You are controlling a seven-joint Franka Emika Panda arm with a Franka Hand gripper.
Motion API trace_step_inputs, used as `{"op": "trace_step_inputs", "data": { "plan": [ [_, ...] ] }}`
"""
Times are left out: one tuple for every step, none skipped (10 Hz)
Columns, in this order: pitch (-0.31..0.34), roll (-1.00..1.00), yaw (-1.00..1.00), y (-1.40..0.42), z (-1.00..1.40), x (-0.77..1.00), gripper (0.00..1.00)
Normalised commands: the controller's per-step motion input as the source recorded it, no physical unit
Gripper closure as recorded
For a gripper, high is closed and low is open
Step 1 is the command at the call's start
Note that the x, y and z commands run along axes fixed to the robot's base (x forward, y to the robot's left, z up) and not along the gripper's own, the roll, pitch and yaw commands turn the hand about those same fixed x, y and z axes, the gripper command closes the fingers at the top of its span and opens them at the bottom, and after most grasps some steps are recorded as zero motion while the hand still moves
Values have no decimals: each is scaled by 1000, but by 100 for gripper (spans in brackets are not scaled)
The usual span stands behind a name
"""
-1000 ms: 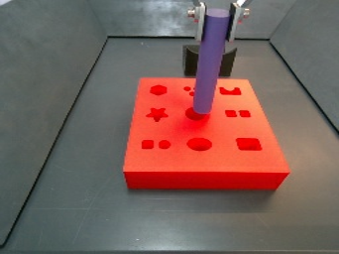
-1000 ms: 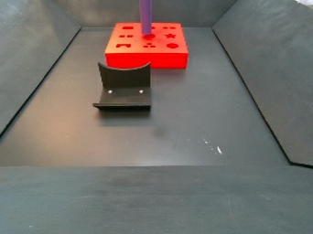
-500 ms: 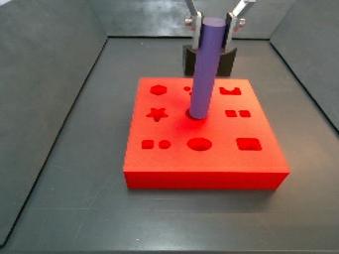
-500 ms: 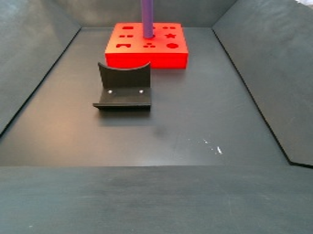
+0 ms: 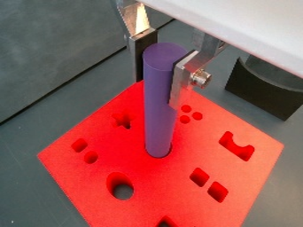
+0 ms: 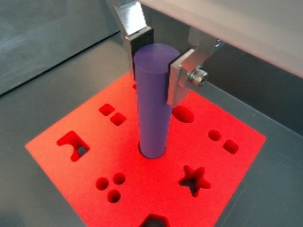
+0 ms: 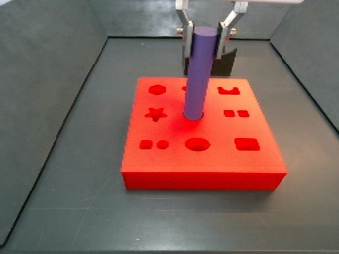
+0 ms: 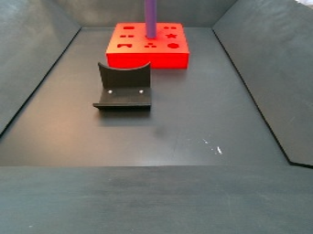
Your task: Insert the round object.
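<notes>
The purple cylinder peg (image 7: 199, 74) stands upright in a round hole near the middle of the red block (image 7: 199, 164). It shows in both wrist views (image 5: 159, 106) (image 6: 151, 106) and far off in a side view (image 8: 150, 18). My gripper (image 7: 208, 32) is above the block with its silver fingers (image 5: 183, 78) on either side of the peg's top end. The jaws are closed on the peg, so the gripper is holding it. It also shows in both wrist views (image 5: 162, 71) (image 6: 160, 69). The gripper is out of frame in the far side view.
The red block (image 8: 146, 57) has several other shaped holes, among them a star (image 6: 193, 179) and a round one (image 7: 199, 145). The dark fixture (image 8: 123, 87) stands on the floor beside the block, also in a wrist view (image 5: 267, 84). Grey walls enclose the floor.
The peg has sunk lower into its hole. The fingers have stayed closed on it and the gripper has moved down a little.
</notes>
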Motion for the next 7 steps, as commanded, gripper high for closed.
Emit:
{"op": "trace_step_inputs", "data": {
  "plan": [
    [-87,6,-29,-3,-349,0,100],
    [-46,50,-29,-29,-440,54,100],
    [-11,101,-20,-71,-469,66,100],
    [-3,124,-14,-80,-491,43,100],
    [0,143,-17,-66,-494,9,100],
    [0,146,-14,-49,-483,0,100],
    [0,110,-14,-14,-460,0,100]
  ]
}}
